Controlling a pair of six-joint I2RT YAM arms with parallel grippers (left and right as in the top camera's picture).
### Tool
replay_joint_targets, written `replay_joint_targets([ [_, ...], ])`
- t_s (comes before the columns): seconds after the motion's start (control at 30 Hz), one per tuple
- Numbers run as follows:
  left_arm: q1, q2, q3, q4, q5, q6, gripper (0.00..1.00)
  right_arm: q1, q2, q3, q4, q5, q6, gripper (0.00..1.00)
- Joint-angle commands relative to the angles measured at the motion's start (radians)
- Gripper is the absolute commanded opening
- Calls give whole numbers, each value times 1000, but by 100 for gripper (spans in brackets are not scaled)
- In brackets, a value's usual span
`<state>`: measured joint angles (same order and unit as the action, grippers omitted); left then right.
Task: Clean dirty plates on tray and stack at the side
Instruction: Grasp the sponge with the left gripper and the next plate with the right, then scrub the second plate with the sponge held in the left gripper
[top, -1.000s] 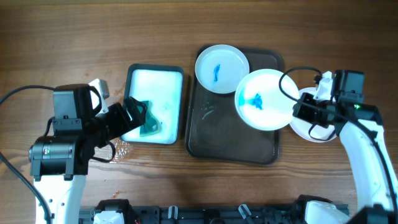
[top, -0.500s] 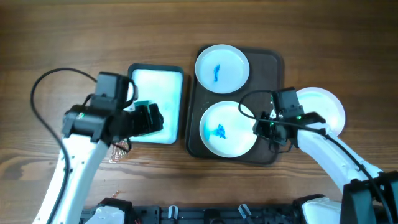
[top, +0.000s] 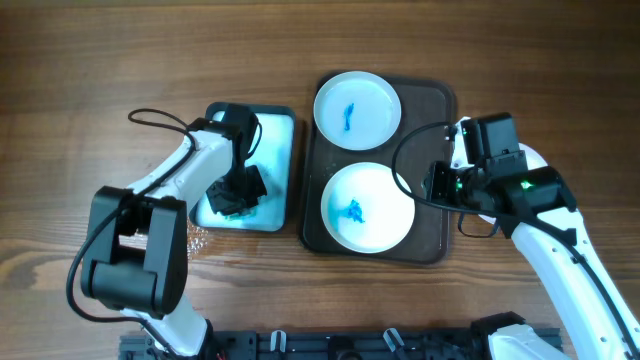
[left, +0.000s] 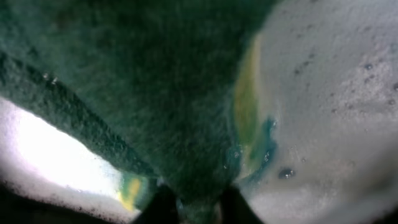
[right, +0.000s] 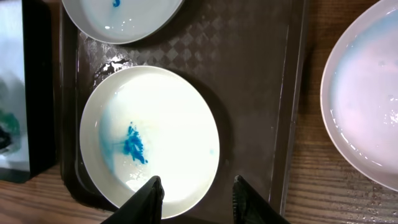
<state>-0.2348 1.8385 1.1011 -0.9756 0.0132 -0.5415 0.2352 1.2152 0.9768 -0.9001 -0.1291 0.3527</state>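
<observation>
Two white plates lie on the dark brown tray (top: 435, 240): a far plate (top: 357, 110) and a near plate (top: 367, 207), each with a blue smear. A third plate (right: 367, 106) rests on the wood right of the tray, wet and without a smear. My right gripper (right: 198, 186) hangs open over the near plate's (right: 149, 137) right edge, holding nothing. My left gripper (left: 196, 208) is shut on the green sponge (left: 143, 87) in the small soapy tray (top: 275, 130). In the left wrist view the sponge fills most of the picture.
The small black-rimmed tray stands just left of the brown tray (right: 261, 56), almost touching it. Water drops (top: 195, 240) lie on the wood by its near left corner. Bare wooden table extends along the far side and the left.
My right gripper set the smeared plate down on the tray's near half, opened and drew back to the right. My left gripper moved onto the sponge and shut on it.
</observation>
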Motion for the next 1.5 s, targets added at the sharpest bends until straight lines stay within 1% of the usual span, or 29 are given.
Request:
replay_joint_targets([
  [0.0,-3,43,4,25,-5,-15,4,1,-7,5,-8,17,-12,37],
  [0.07,-3,-11,29,-11,6,-13,5,1,-7,5,-19,18,-13,37],
  [0.1,-3,-45,42,-33,8,-13,13,1,-7,5,-21,18,-13,37],
  [0.13,-3,-74,51,-48,7,-13,30,1,-7,5,-21,18,-13,37],
  [0.17,-3,-127,60,-65,2,-12,44,1,-7,5,-21,18,-13,37],
  [0.23,-3,-202,60,-69,-43,-13,60,1,-7,5,-21,18,-12,37],
  [0.27,-3,-223,60,-68,-96,-13,65,1,-7,5,-21,18,-12,37],
  [0.37,-3,-212,35,-42,-240,-14,68,1,-7,5,-21,18,-12,37],
  [0.43,5,-187,-12,31,-266,-14,67,1,-7,5,-22,18,-11,37],
  [0.5,34,-128,-76,156,-265,-14,67,1,-7,5,-26,17,-11,37],
  [0.53,49,-99,-94,201,-265,-13,64,1,-7,5,-31,17,-11,37],
  [0.57,64,-69,-102,241,-265,-13,49,1,-7,5,-33,16,-11,37],
  [0.63,72,-49,-101,282,-264,-2,4,1,-7,5,-35,14,-11,37],
  [0.73,59,-69,-60,286,-145,143,4,1,-7,5,-36,-2,-12,37],
  [0.8,41,-93,-23,261,-67,206,5,1,-7,5,-35,-5,-11,37],
  [0.83,32,-104,-8,246,-39,223,12,1,-7,5,-36,-5,-11,37],
  [0.9,9,-127,13,208,-13,224,56,1,-7,5,-37,-5,-11,37],
  [0.93,2,-134,13,185,-13,224,66,1,-7,5,-39,-5,-11,37],
  [0.97,1,-135,13,157,-13,224,68,1,-7,5,-40,-5,-11,37],
  [1.0,1,-135,13,121,-14,224,69,1,-7,5,-40,-5,-11,37],
  [1.07,4,-135,10,80,-13,220,65,1,-7,5,-40,-5,-11,37],
  [1.13,4,-135,-7,80,-13,219,48,1,-7,5,-40,-5,-12,37],
  [1.2,4,-135,-67,137,-14,209,45,1,-7,4,-41,-5,-11,37],
  [1.23,4,-134,-123,199,-14,188,45,1,-7,0,-43,-5,-11,37],
  [1.27,4,-132,-170,254,-14,174,40,1,-7,-5,-43,-4,-11,38],
  [1.3,4,-129,-220,316,-13,159,26,1,-7,-12,-42,-2,-11,38],
  [1.33,4,-129,-242,336,-14,156,14,1,-7,-20,-35,4,-12,39],
  [1.37,4,-129,-250,343,-14,156,4,1,-3,-27,-32,24,-11,42],
  [1.47,4,-150,-207,286,-14,168,4,1,40,-30,-26,106,28,48],
])
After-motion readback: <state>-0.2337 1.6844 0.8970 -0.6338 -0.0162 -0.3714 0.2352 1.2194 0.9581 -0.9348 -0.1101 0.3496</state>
